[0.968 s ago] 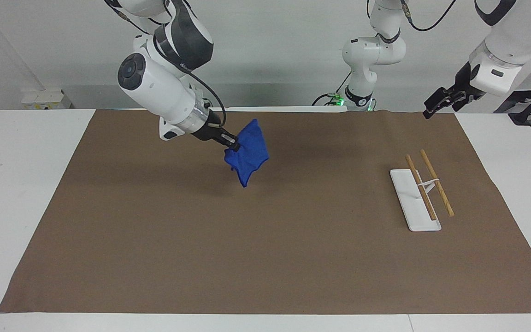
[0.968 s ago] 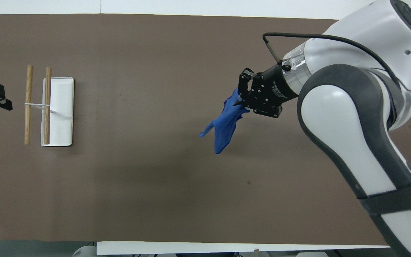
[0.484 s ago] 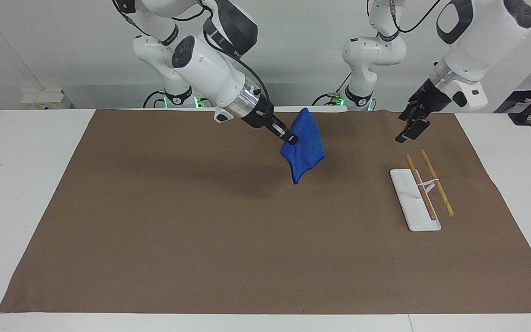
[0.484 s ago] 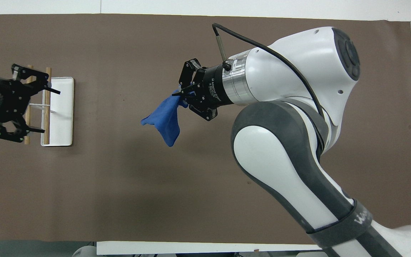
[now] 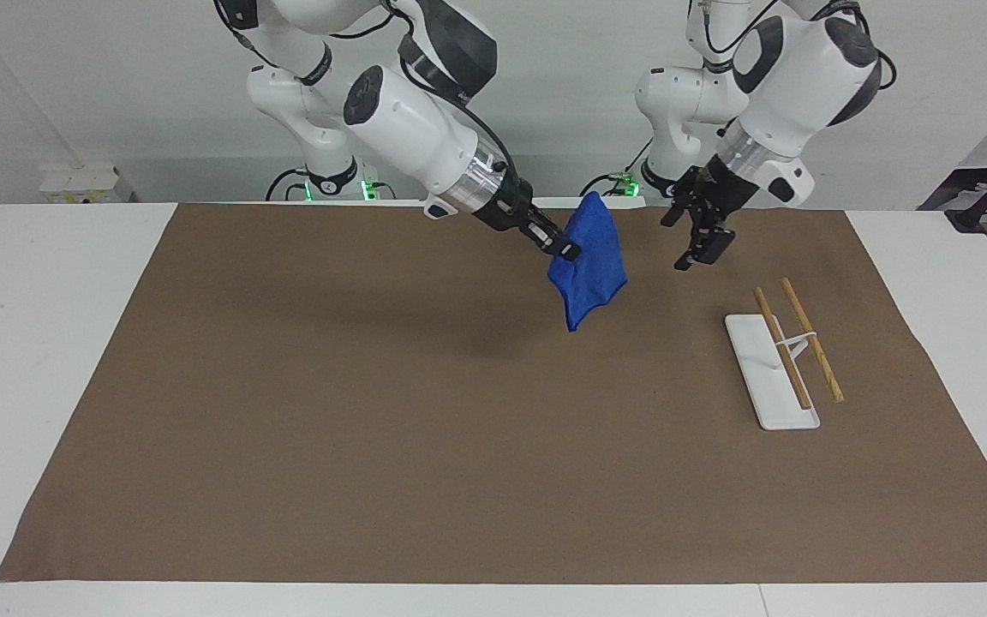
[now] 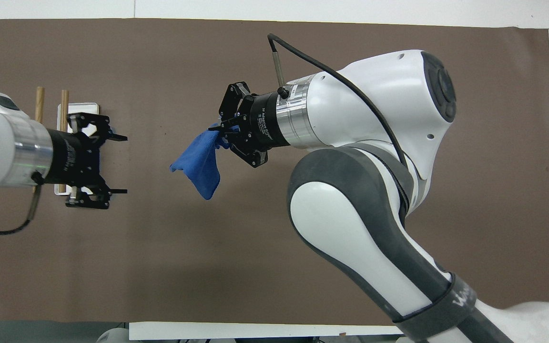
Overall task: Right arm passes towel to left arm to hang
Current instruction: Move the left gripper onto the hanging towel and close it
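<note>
Our right gripper point(image 5: 564, 250) is clenched on one corner of the blue towel point(image 5: 592, 270), which hangs in the air over the brown mat point(image 5: 373, 428). Our left gripper point(image 5: 699, 240), fingers spread, hovers near it, not touching. We risk closing on loose folds and dropping the towel short of the wooden-bar rack point(image 5: 789, 360).

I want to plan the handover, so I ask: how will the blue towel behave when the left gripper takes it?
Probably floppy: the towel hangs in folds below the right gripper, which pinches one edge. It seems light, since this small pinch carries it. The open left gripper may need a bunched part, because loose cloth could sag away.
</note>
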Controlling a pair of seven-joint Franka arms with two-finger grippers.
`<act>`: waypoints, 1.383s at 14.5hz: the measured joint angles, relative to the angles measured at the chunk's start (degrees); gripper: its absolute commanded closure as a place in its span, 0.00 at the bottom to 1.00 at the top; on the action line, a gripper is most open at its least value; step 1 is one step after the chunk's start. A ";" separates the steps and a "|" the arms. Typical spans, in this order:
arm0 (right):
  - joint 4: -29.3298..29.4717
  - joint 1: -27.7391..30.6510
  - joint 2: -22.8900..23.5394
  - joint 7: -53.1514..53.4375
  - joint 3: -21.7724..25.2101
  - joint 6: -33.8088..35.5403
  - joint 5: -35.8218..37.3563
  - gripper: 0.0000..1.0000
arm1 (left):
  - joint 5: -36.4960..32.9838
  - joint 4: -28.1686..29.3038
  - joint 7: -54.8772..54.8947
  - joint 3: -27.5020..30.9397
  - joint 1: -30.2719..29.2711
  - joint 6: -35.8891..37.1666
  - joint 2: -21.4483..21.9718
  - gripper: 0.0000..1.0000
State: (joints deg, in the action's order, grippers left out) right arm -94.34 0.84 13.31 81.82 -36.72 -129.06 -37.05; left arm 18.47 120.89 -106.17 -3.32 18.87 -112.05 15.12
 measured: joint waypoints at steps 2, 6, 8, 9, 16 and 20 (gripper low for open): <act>0.00 0.00 0.01 0.23 -0.13 -0.05 0.00 1.00 | 0.00 2.14 -7.02 -0.14 0.81 -4.29 1.23 0.00; 0.00 0.00 0.04 0.64 -0.28 -0.08 0.00 1.00 | 0.02 4.13 -18.43 -0.07 0.85 -12.22 1.55 0.00; 0.00 0.00 0.05 0.65 -0.30 -0.09 0.00 1.00 | 0.02 4.96 -21.19 -0.28 1.83 -14.30 1.54 0.00; 0.00 0.00 0.05 0.65 -0.30 -0.09 0.00 1.00 | 0.02 5.64 -22.05 -0.48 2.74 -15.15 1.52 0.00; 0.02 0.00 0.05 0.65 -0.30 -0.13 0.00 1.00 | 0.03 9.94 -23.29 -0.75 4.67 -27.56 0.06 0.10; 0.13 0.00 0.05 0.65 -0.32 -0.24 0.00 1.00 | 0.03 9.73 -23.24 -0.78 4.82 -30.72 -0.57 0.30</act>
State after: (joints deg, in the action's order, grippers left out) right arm -94.21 0.85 13.36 82.47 -37.05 -129.31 -37.06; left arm 18.50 130.62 -129.40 -4.10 23.69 -142.77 14.55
